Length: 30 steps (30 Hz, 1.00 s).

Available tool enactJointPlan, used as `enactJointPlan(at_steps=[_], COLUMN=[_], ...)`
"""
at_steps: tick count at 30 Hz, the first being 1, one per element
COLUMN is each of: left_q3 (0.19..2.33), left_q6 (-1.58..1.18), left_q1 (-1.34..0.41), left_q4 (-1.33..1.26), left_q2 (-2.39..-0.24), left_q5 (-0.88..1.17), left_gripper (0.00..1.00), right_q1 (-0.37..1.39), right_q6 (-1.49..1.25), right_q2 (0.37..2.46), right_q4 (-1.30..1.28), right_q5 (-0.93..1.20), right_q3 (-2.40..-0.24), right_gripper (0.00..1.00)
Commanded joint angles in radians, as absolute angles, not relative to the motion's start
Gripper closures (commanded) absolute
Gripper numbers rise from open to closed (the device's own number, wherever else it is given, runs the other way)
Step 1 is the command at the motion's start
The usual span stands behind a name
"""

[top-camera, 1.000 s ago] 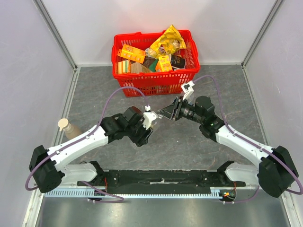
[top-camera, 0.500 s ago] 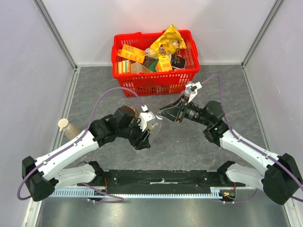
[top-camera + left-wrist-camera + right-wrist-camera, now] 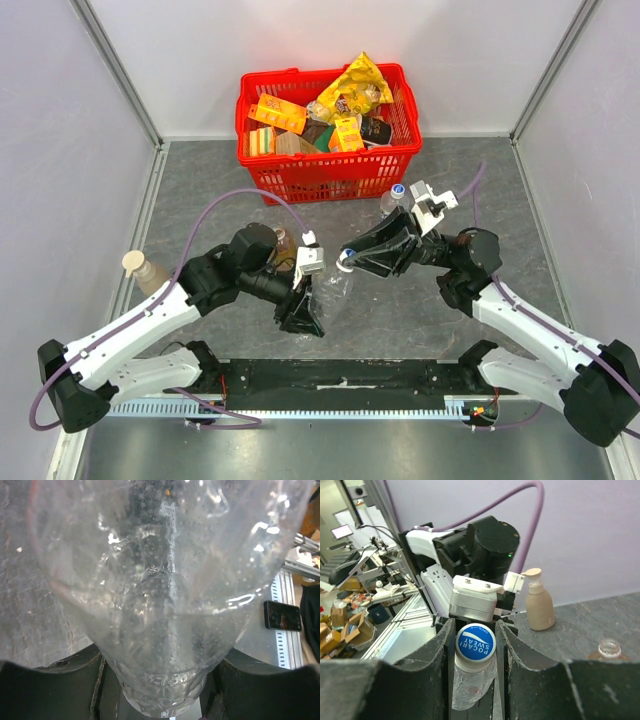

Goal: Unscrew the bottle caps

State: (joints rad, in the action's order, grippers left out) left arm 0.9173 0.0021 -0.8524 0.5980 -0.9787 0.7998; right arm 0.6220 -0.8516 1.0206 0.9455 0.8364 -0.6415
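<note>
A clear plastic bottle (image 3: 335,285) hangs tilted between the two arms above the table; its crumpled body (image 3: 165,580) fills the left wrist view. My left gripper (image 3: 306,302) is shut on the bottle's lower part, with dark fingers (image 3: 55,685) on either side of it. The bottle's blue cap (image 3: 475,641), printed POCARI SWEAT, sits between the fingers (image 3: 437,655) of my right gripper (image 3: 350,258), which is shut on it. A second clear bottle with a blue cap (image 3: 397,190) stands by the basket.
A red basket (image 3: 330,172) full of packets stands at the back centre. A beige capped bottle (image 3: 140,268) stands by the left wall. A small brownish bottle with an open neck (image 3: 283,240) stands behind my left arm.
Both arms have moved with the bottle between them: the left gripper has come nearer and higher, the right arm has swung right. The second capped bottle now shows behind it.
</note>
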Motion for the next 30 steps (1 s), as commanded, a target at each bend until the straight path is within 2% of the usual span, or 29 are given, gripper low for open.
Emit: enactJointPlan(at_steps=[1,6,17,21,27,30], left_q3=[0.954,0.954,0.950,0.946,0.953,0.951], left_q6=[0.063,0.063,0.075,0.069,0.041,0.032], left_q1=[-0.859,-0.859,-0.859,-0.859,-0.859,-0.859], left_q4=[0.557,0.558,0.594,0.597,0.617,0.621], left_q2=[-0.951,-0.966,-1.014,-1.025,-1.038,-1.042], left_q5=[0.951,0.930,0.738,0.626,0.387,0.332], left_gripper=[0.90,0.90,0.90,0.90,0.91,0.91], right_q1=[0.615,0.615,0.614,0.615,0.615,0.615], right_q6=[-0.836,-0.834,-0.736,-0.700,-0.701,-0.724], right_q2=[0.976,0.973,0.927,0.933,0.949,0.995], right_q4=[1.077,1.031,0.776,0.633,0.342,0.273], right_q5=[0.874,0.855,0.723,0.637,0.333,0.292], right_q3=[-0.635,-0.652,-0.722,-0.755,-0.788,-0.810], right_gripper=[0.82,0.63,0.02,0.02,0.02,0.02])
